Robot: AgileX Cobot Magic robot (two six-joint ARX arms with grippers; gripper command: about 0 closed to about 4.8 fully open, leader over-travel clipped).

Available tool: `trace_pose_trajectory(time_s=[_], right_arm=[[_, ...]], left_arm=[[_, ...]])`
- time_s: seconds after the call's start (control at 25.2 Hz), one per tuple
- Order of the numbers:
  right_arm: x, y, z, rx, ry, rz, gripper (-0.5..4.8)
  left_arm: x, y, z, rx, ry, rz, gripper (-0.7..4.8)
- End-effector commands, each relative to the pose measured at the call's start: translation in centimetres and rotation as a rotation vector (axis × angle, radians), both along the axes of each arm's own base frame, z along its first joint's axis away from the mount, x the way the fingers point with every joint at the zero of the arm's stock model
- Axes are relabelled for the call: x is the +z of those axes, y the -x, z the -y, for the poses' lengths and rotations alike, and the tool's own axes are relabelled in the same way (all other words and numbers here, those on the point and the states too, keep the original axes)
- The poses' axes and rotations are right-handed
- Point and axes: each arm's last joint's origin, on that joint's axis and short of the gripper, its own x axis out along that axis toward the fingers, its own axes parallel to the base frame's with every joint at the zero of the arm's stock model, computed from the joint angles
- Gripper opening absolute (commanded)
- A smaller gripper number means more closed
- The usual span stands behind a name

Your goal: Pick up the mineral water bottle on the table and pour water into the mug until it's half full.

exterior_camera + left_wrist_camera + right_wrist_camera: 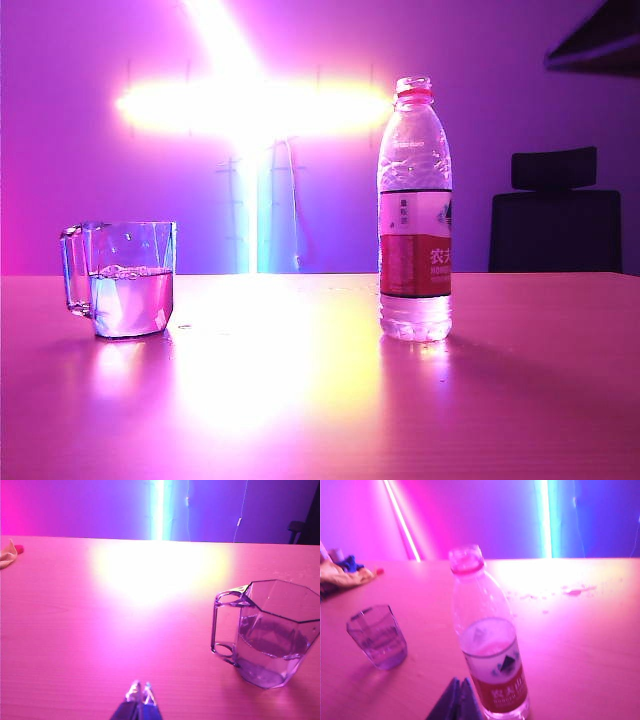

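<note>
The mineral water bottle (415, 200) stands upright and uncapped on the table (300, 400), right of centre. The mug (125, 280) stands at the left, holding water (133, 302) up to about half its height. Only my right gripper shows in the exterior view. In the left wrist view my left gripper (139, 686) is shut and empty over bare table, apart from the mug (270, 630). In the right wrist view my right gripper (460, 681) is shut with nothing in it, close beside the bottle (490, 645) near its label but not around it. The mug (377, 636) stands farther off.
A crumpled cloth (340, 572) lies near the table's edge beyond the mug, and the cloth (7, 555) also shows in the left wrist view. Spilled drops (575, 591) wet the table behind the bottle. A dark chair (555, 215) stands behind the table at the right.
</note>
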Motion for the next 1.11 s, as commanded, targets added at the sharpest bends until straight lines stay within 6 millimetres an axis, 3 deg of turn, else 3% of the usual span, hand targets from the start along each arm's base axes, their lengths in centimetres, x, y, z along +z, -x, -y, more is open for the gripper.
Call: trace_pose_trajectory(time_s=[0.04,0.44,0.56,0.75,0.99,1.11], right_arm=[[0.5,0.2,0.1,0.0,-0.019,0.033,-0.01],[0.1,0.2,0.1,-0.012,0.014,0.006,-0.01],[0.0,0.2,0.6,-0.127,0.075,0.01,-0.01],[-0.4,1.5,3.1,-0.304,0.07,0.016,-0.01],[-2.3,2.1,5.0,-0.387,0.053,0.052,-0.01],[-4.4,2.3,5.8,-0.403,0.052,0.062,-0.01]], left_arm=[[0.3,0.0,0.0,-0.004,-0.004,0.016,-0.02],[0.3,0.0,0.0,-0.004,-0.004,0.016,-0.02],[0.3,0.0,0.0,-0.004,-0.004,0.016,-0.02],[0.2,0.0,0.0,-0.008,-0.003,0.016,-0.02],[0.2,0.0,0.0,-0.008,-0.003,0.016,-0.02],[0.2,0.0,0.0,-0.007,-0.004,0.016,-0.02]])
